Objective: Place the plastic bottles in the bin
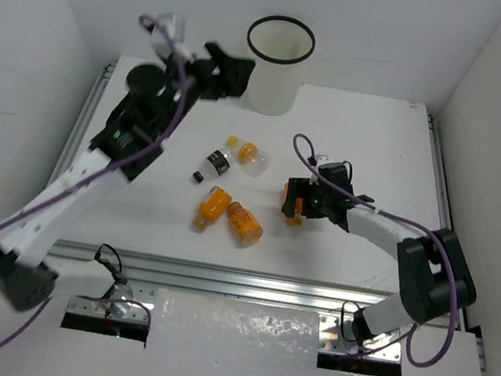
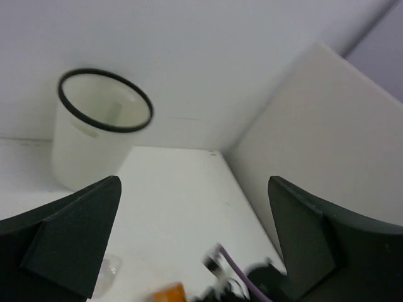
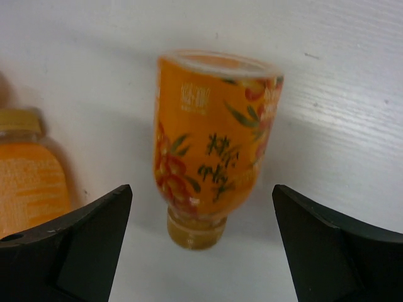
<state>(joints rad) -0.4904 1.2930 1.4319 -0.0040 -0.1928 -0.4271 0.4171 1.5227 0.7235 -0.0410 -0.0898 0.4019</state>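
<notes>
Top camera first: we see the bin (image 1: 274, 82) standing upright at the far side of the table (image 1: 380, 151), with the left gripper (image 1: 239, 77) just beside it on the left. Mid-table, lying on their sides, are the dark-label bottle (image 1: 211, 164) with its black cap pointing near-left, the yellow-cap bottle (image 1: 250, 156) capped far-left, and two slanted ones, the near-left orange bottle (image 1: 212, 205) and the near-right orange bottle (image 1: 244, 225). The right gripper (image 1: 294, 201) hangs right of them, hiding what's under it.

Left wrist cam: fingers (image 2: 69, 245) spread wide with nothing between, bin ahead on the left.

Right wrist cam fills the gap. The printed orange bottle (image 3: 211, 145) lies lengthwise along the gripper's reach, cap toward the camera, with the fingers (image 3: 75, 245) spread either side and not touching.
</notes>
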